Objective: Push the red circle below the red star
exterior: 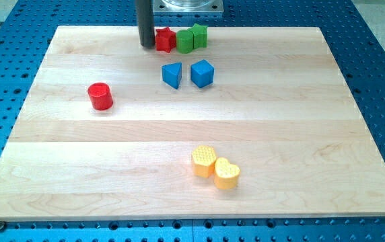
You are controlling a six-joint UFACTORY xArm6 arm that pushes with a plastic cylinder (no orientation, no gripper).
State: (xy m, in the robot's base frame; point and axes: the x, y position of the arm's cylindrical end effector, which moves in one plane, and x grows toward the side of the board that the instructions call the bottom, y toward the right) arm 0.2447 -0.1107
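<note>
The rod's tip [146,45] rests just left of the red star [163,39] near the board's [300,121] top edge; no jaws exist. The red circle [100,96], upright, round, without heading, stands well apart lower-left amid open wood.

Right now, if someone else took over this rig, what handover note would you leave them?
My tip is at the view's top edge of the board, just left of the red star and touching or nearly touching it.
The red circle sits alone toward the view's left, well down and left of the star, not in contact with my tip.
Two green blocks sit right of the star; two blue blocks lie below them; two yellow blocks sit near the view's bottom.
Done: nothing visible yet.
Left: bring my tip to the circle's left and push it rightward until it lies directly below the star.
</note>
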